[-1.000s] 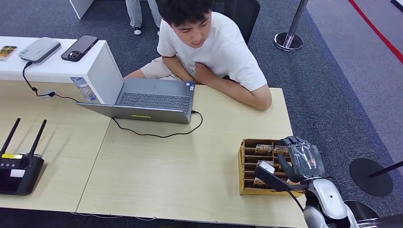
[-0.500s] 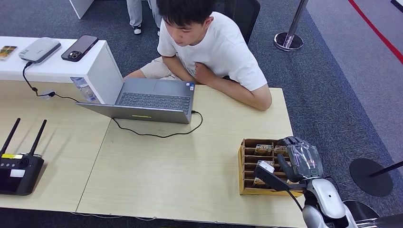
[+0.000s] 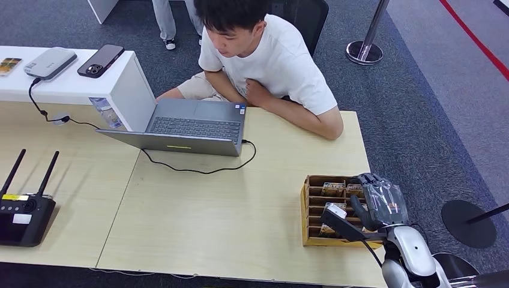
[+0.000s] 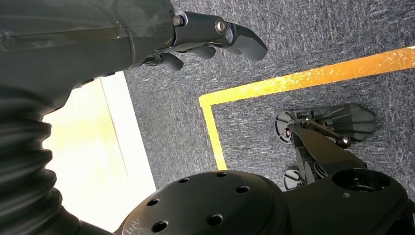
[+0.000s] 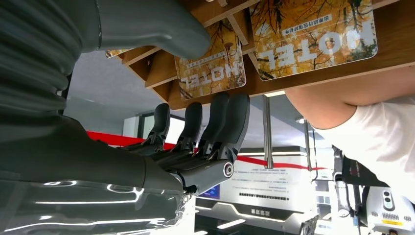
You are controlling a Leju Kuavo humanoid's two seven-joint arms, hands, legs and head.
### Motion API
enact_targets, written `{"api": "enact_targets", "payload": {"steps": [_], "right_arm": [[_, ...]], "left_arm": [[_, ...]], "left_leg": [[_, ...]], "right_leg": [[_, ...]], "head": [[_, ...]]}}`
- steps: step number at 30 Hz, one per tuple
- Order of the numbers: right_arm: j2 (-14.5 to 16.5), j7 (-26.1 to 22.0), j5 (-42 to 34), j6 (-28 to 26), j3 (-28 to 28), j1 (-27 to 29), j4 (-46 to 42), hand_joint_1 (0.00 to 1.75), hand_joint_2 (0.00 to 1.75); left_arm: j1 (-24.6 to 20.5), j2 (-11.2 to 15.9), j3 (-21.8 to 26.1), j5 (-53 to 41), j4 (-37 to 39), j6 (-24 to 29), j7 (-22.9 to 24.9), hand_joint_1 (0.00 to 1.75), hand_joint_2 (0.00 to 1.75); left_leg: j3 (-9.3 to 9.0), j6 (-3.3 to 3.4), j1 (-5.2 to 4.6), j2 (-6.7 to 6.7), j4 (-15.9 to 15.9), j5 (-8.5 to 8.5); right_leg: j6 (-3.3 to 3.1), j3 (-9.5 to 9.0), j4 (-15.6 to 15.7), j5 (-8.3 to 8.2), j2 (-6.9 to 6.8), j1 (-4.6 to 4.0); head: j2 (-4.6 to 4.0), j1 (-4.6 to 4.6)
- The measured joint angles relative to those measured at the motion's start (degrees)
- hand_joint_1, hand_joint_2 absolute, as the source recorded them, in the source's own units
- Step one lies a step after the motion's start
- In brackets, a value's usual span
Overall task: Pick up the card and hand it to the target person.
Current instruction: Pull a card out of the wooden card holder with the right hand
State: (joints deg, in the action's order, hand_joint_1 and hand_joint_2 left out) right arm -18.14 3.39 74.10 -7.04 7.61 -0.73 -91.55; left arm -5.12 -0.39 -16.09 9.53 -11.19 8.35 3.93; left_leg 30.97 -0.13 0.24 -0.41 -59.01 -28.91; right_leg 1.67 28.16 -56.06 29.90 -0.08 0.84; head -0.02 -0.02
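Observation:
A wooden card rack (image 3: 311,211) stands at the table's right front corner, with hotel cards (image 3: 333,188) upright in its slots. My right hand (image 3: 378,204) hovers over the rack's right side. In the right wrist view one card (image 5: 210,68) sits in its slot between my thick thumb (image 5: 156,29) and my straight dark fingers (image 5: 215,122), with a gap on the finger side. A second card (image 5: 313,34) stands beside it. The person (image 3: 270,60) in a white shirt sits across the table, forearm resting on its far edge. My left hand (image 4: 205,34) hangs over the floor, holding nothing.
An open laptop (image 3: 192,126) with a black cable lies in front of the person. A black remote controller sits at the left. A white counter (image 3: 120,84) carries a phone (image 3: 99,60). Stanchion bases (image 3: 364,52) (image 3: 468,223) stand on the carpet to the right.
My right hand has stayed over the rack with almost no movement. The person's head has shifted slightly to the left.

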Motion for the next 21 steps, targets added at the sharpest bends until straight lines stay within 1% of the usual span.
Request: {"api": "enact_targets", "payload": {"steps": [8, 13, 21], "right_arm": [[0.0, 0.2, 0.1, 0.0, 0.0, 0.0, 0.0, 0.9, 1.75], [0.0, 0.5, 0.1, 0.0, 0.0, 0.0, 0.0, 1.02, 1.75], [0.0, 1.2, 0.6, 0.1, 0.0, 0.0, 0.0, 0.99, 1.75]], "left_arm": [[0.0, 0.0, 0.0, 0.0, 0.0, 0.0, 0.0, 0.0, 1.75], [0.0, 0.0, 0.0, 0.0, 0.0, -0.1, 0.0, 0.0, 1.75], [0.0, 0.0, 0.0, -0.1, 0.0, -0.2, 0.0, 0.0, 1.75]], "left_leg": [[0.0, 0.0, 0.0, 0.0, 0.0, 0.0], [0.0, 0.0, 0.0, 0.0, 0.0, 0.0], [-0.01, 0.0, 0.0, 0.0, 0.0, 0.0]], "right_leg": [[0.0, 0.0, 0.0, 0.0, 0.0, 0.0], [0.0, 0.0, 0.0, 0.0, 0.0, 0.0], [0.0, 0.0, 0.0, 0.0, 0.0, 0.0]], "head": [[0.0, 0.0], [0.0, 0.0], [0.0, 0.0]]}}
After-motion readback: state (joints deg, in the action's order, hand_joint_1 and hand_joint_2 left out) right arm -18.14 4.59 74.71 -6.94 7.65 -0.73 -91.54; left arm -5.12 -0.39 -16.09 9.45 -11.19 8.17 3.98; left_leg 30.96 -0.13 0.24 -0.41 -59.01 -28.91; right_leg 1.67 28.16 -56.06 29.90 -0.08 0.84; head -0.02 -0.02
